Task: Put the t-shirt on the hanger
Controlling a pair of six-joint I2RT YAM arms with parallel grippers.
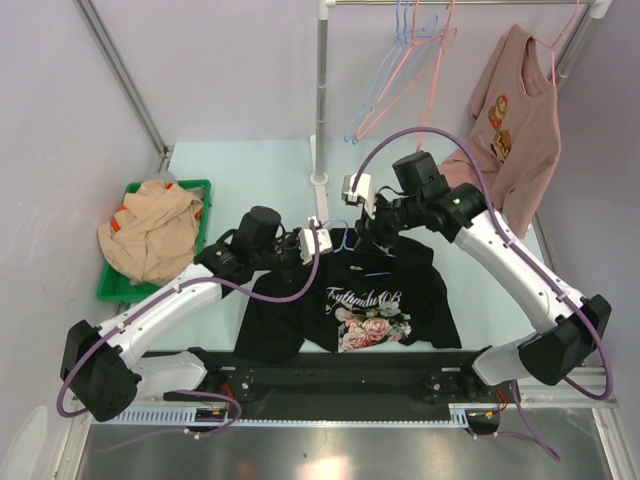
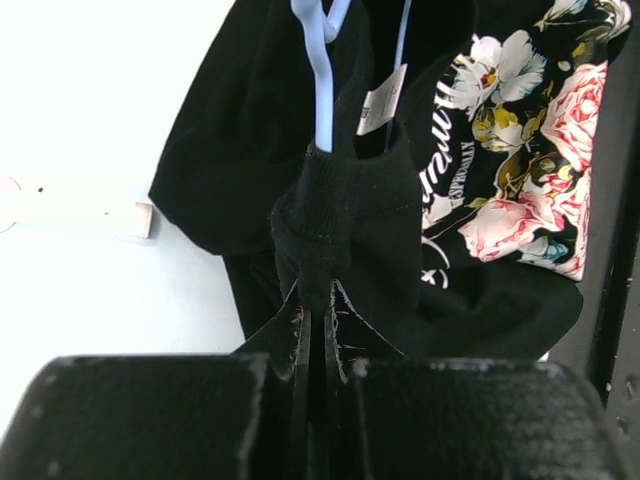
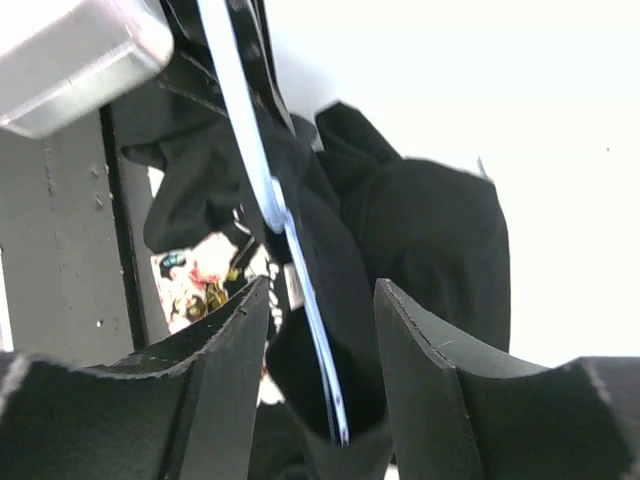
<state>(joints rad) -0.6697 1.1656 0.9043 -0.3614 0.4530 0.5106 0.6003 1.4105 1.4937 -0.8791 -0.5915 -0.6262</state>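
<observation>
A: In the middle of the table [image 1: 235, 170], the t-shirt [image 1: 425, 300] is lying print-up, and both arms are meeting at its collar. Why there?

B: I'd judge the neck opening is where the hanger [image 2: 322, 95] is going in. The left gripper [image 2: 320, 300] is lifting the collar edge so that the blue wire is rising out of the neck.

A: How are its jaws sitting?

B: They are pinching together on a thick fold of black cloth, with almost no gap showing.

A: And the right gripper [image 3: 320, 295]?

B: Its jaws are standing partway apart, with the wire and a bunch of shirt running between them. Whether they are pressing on either, I cannot tell. The shoulders are not looking threaded yet.
</observation>
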